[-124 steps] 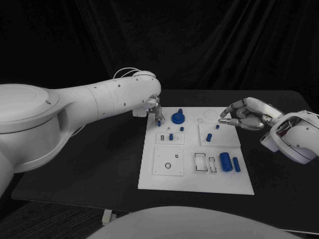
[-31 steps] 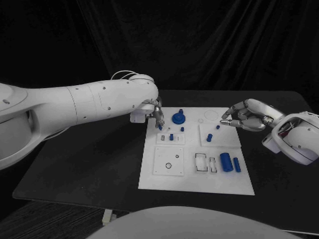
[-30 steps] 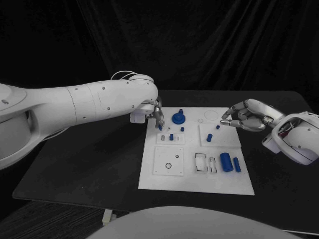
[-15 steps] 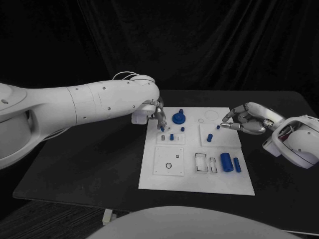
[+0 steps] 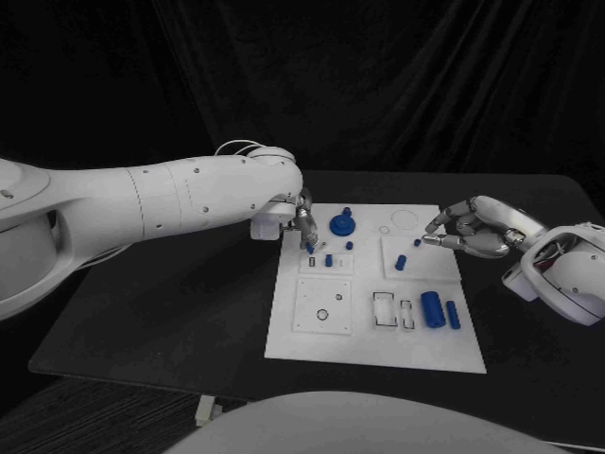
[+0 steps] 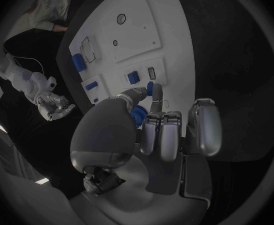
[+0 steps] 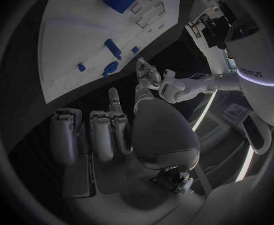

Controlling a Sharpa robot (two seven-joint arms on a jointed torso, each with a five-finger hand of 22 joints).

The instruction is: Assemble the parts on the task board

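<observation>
Two silver robot hands work over the white rectangular task board [image 5: 371, 340] on the black tabletop [image 5: 180, 303]. Left robot hand [image 5: 300, 219] pinches a small blue peg [image 5: 309, 245] above the board's upper-left corner. Right robot hand [image 5: 469, 227], fingers curled in holding nothing visible, hovers at the board's upper-right edge, near a small blue cylinder [image 5: 417, 243].

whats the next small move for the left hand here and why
Probably a short, straight lowering. The left hand pinches a small blue part between its fingertips, just above the upper-left area of the task board, near the seated blue pieces. Whether it is exactly over a hole cannot be told.
</observation>
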